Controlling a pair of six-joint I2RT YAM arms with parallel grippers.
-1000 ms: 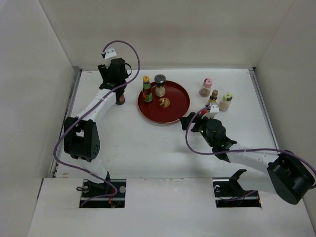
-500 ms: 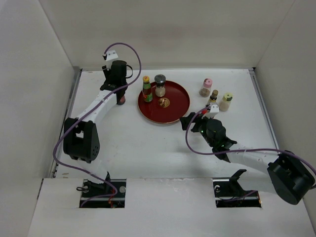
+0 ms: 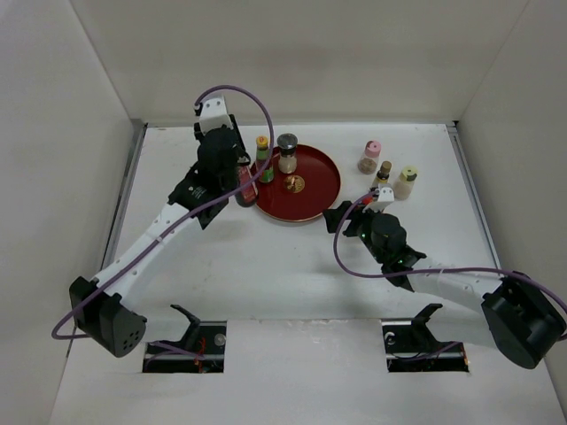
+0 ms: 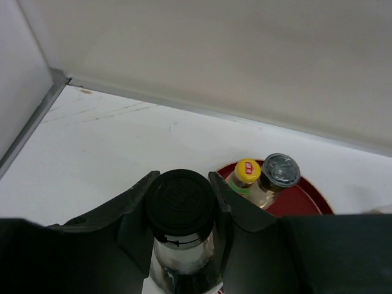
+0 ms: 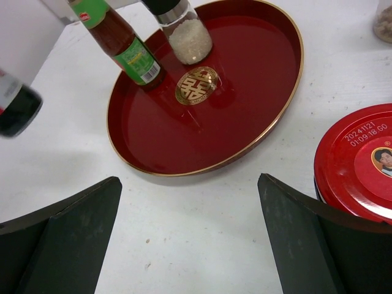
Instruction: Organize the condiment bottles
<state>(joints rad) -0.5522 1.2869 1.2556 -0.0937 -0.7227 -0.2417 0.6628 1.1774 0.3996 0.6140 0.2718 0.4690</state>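
My left gripper (image 3: 241, 177) is shut on a black-capped bottle (image 4: 179, 202) with dark contents, also seen in the top view (image 3: 246, 193), and holds it at the left rim of the round red plate (image 3: 310, 199). On the plate stand an orange-yellow-capped bottle (image 3: 263, 158) with a green label and a grey-capped shaker (image 3: 287, 152). Pink-capped (image 3: 372, 157), brown-capped (image 3: 383, 173) and pale-yellow-capped (image 3: 406, 181) bottles stand on the table right of the plate. My right gripper (image 5: 188, 196) is open and empty, low over the table near the plate's front right rim. A red-lidded jar (image 5: 358, 162) sits beside its right finger.
White walls enclose the table on the left, back and right. The red plate (image 5: 202, 135) has a gold emblem (image 5: 196, 85) at its centre. The held bottle shows blurred at the left edge of the right wrist view (image 5: 15, 107).
My left arm has carried the black-capped bottle from the table left of the plate rightwards to the plate's left rim. The right arm has hardly moved.
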